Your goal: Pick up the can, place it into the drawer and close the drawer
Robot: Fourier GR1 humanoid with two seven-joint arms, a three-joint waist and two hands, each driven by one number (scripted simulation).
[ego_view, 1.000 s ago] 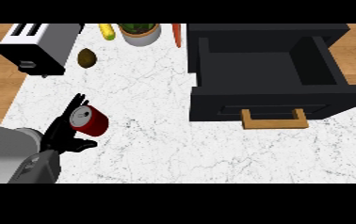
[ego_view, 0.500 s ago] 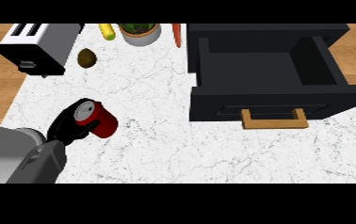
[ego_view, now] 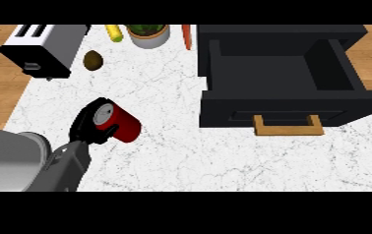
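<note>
While the left hand point(ego_view: 85, 129) has its fingers curled round the red can point(ego_view: 122, 125), the job is at its first step, the picking up. The can is at the left of the white counter point(ego_view: 174, 149). It is tipped a bit, with its silver top toward the hand, and it is well apart from the drawer point(ego_view: 276, 71). I cannot tell if the can is off the counter or touching it. The drawer is black and stands pulled open at the right, and its wooden handle point(ego_view: 288, 126) faces the robot. The right hand does not show at all. Next, I think, the hand has to carry the can up and across to the right. It must go high enough to get over the drawer's front wall (that wall is in the way), then set the can down inside and let go. After that the drawer needs a push on its front to shut. A toaster point(ego_view: 44, 48), a plant pot point(ego_view: 148, 36) and a carrot point(ego_view: 187, 35) sit along the far edge, out of the path.
</note>
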